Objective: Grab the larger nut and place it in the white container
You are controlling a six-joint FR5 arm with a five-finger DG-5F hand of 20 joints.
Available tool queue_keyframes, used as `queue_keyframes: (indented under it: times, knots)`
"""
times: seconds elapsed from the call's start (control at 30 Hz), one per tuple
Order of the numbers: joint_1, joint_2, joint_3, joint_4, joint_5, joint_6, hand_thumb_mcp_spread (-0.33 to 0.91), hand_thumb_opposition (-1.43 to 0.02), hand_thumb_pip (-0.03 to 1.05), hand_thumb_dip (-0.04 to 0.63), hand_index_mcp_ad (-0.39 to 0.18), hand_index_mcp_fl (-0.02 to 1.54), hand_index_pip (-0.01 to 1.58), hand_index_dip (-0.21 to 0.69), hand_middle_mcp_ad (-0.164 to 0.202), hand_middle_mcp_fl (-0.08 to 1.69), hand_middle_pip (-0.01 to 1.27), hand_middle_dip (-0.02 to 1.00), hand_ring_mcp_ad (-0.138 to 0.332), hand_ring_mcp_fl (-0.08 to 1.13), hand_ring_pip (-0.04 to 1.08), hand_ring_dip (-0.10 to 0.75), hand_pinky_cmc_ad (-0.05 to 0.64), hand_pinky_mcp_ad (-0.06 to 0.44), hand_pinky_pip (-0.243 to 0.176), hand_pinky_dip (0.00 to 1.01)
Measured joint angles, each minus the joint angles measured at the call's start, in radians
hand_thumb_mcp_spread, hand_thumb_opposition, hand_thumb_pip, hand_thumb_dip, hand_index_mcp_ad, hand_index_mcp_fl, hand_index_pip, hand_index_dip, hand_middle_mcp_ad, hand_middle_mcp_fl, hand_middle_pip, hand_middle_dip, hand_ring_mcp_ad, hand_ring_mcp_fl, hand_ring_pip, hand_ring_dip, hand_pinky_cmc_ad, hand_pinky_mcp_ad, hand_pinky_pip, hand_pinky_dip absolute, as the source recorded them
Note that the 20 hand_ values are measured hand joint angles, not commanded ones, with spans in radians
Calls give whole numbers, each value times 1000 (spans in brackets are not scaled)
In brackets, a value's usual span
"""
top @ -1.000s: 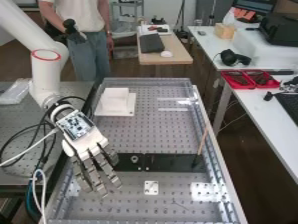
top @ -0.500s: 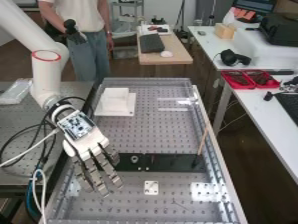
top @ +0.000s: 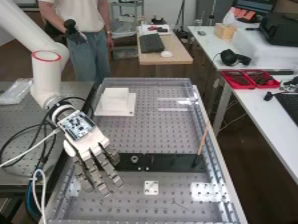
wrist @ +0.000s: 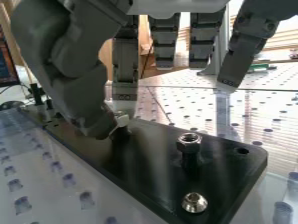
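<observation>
Looks like the silver, larger metal nut [wrist: 122, 120] is right up against the dark grey hand [wrist: 66, 75], over the black bar [wrist: 159, 165]. Can't tell if it's gripped yet; I'd go straight up off the bar first.

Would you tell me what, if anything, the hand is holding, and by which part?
It cannot be told whether the hand holds the round metal part beside it.

Smooth black bar [wrist: 149, 165], shiny round metal part [wrist: 195, 202], matt white container [top: 116, 101], glossy bench [top: 143, 140]
</observation>
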Motion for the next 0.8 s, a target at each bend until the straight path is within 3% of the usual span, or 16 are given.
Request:
queue_keyframes:
  times: [0.8]
  knots:
    - [1,2,1,-3,2,-6,340,-888,799,269,-91,80,1564,185,99,7,140,234,176,-2,230,105,358,309,-91,796]
